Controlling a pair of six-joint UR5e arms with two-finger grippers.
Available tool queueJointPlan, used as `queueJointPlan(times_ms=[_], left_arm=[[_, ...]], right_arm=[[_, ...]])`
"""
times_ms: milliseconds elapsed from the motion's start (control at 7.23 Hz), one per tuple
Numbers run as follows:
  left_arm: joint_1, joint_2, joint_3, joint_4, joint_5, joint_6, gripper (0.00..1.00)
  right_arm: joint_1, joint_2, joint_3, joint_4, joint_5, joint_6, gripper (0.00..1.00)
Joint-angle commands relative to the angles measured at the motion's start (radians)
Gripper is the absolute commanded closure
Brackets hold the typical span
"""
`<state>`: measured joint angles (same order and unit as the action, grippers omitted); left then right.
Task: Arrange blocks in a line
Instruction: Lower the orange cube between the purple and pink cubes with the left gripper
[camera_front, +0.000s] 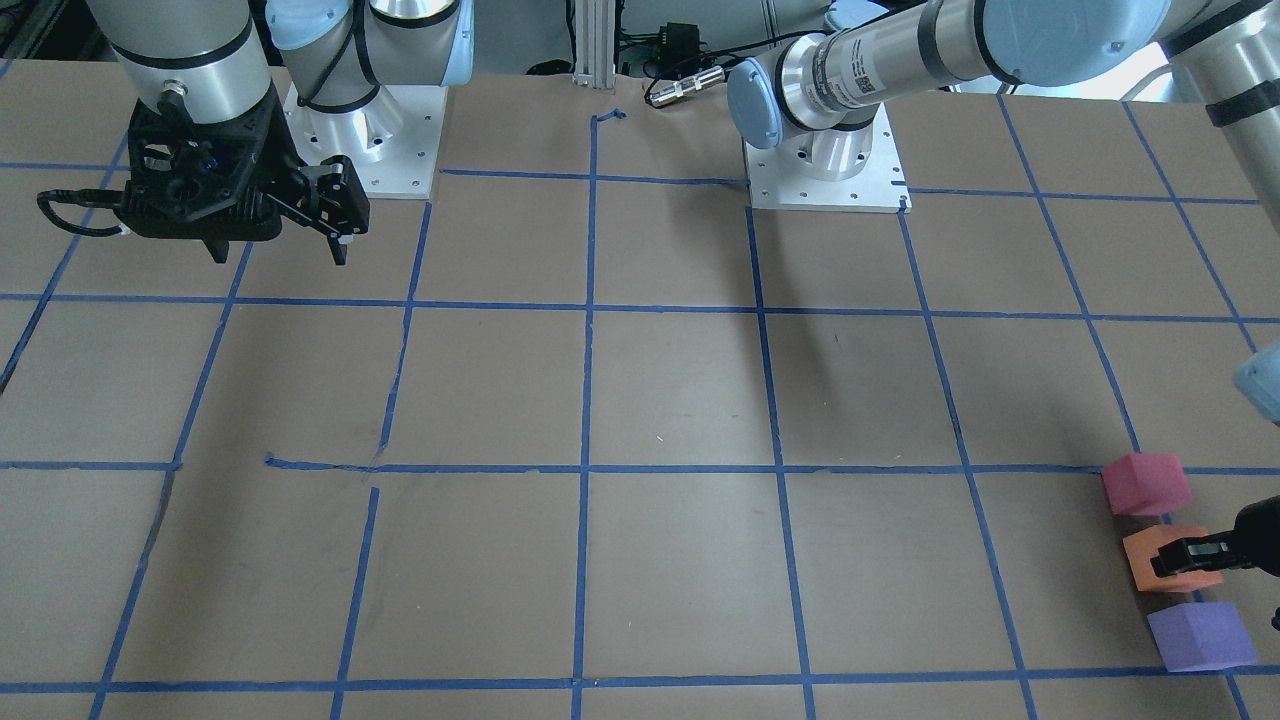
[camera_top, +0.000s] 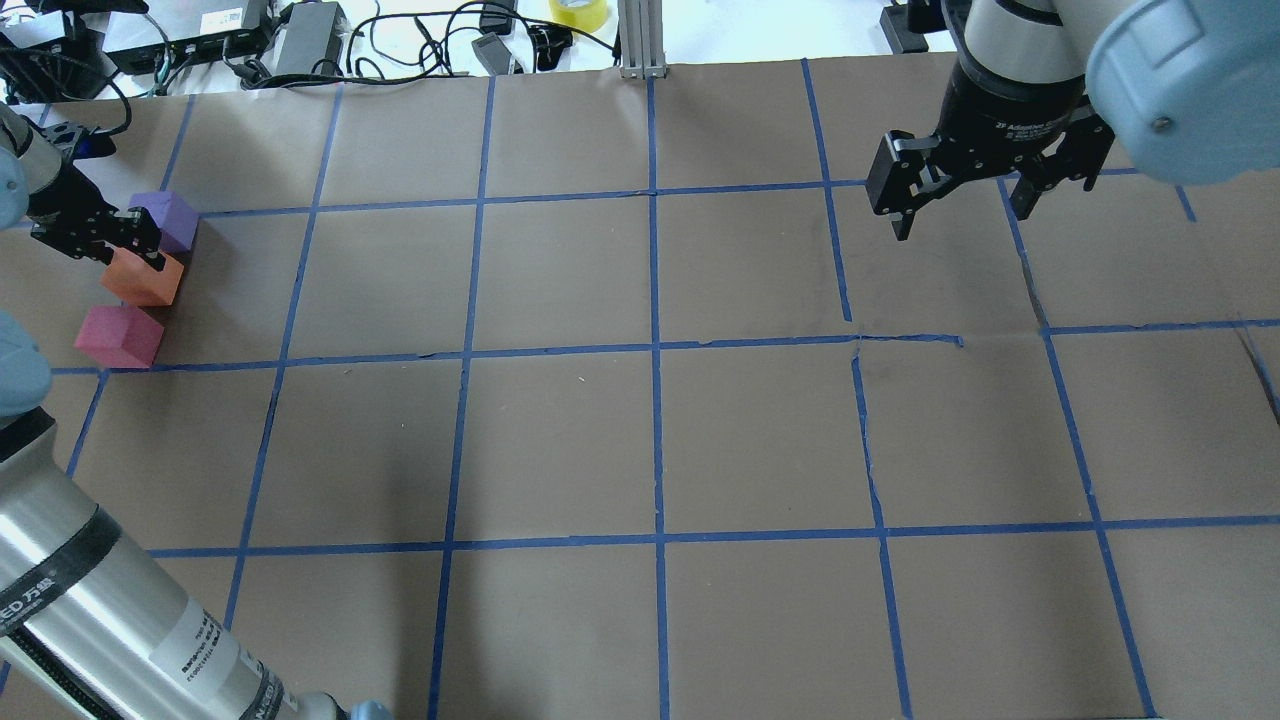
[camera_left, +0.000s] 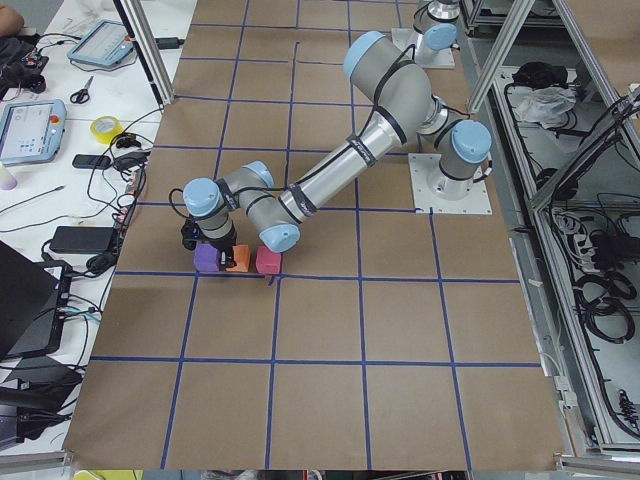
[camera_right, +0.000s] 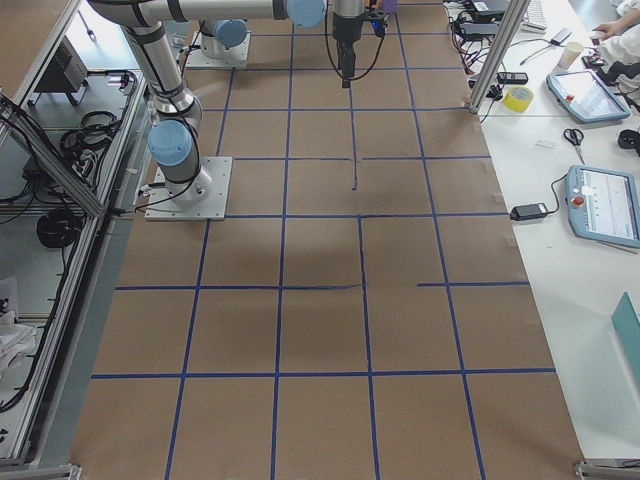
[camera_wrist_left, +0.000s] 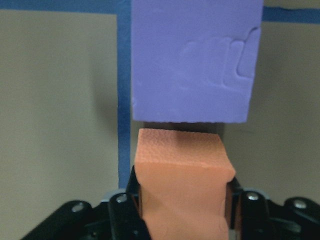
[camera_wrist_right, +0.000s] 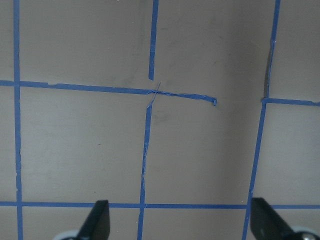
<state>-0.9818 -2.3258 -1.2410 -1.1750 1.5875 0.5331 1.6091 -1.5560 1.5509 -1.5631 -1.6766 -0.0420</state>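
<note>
three blocks in a row at the left edge of the overhead view, with the left gripper (camera_wrist_left: 182, 200) on the middle one

the table (camera_top: 560, 440) is brown paper with a blue tape grid (camera_top: 655, 350); cables and a yellow tape roll (camera_top: 578, 12) lie along the top edge. the purple block (camera_top: 170, 218), orange block (camera_top: 140, 285) and pinkish-red block (camera_top: 118, 336) run top to bottom, each just beside the next. the left gripper's fingers press both sides of the orange block. the purple one sits right ahead of it. at upper right, the right gripper (camera_top: 962, 215) hangs above bare paper, jaws spread wide, holding nothing.
</note>
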Motion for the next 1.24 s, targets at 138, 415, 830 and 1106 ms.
queueJointPlan(times_ms=[138,415,830,1106], left_arm=[[0.000,-0.004,-0.026,0.033,0.006,0.008,0.91],[0.000,0.005,-0.055,0.041,0.008,0.007,0.00],[0.000,0.031,-0.041,0.031,0.012,0.010,0.00],[0.000,0.023,-0.041,0.041,0.017,0.016,0.00]], right_arm=[[0.000,0.000,0.000,0.000,0.000,0.001,0.00],[0.000,-0.001,0.000,0.000,0.000,0.001,0.00],[0.000,0.000,0.000,0.000,0.000,0.001,0.00],[0.000,0.001,0.000,0.000,0.000,0.001,0.00]])
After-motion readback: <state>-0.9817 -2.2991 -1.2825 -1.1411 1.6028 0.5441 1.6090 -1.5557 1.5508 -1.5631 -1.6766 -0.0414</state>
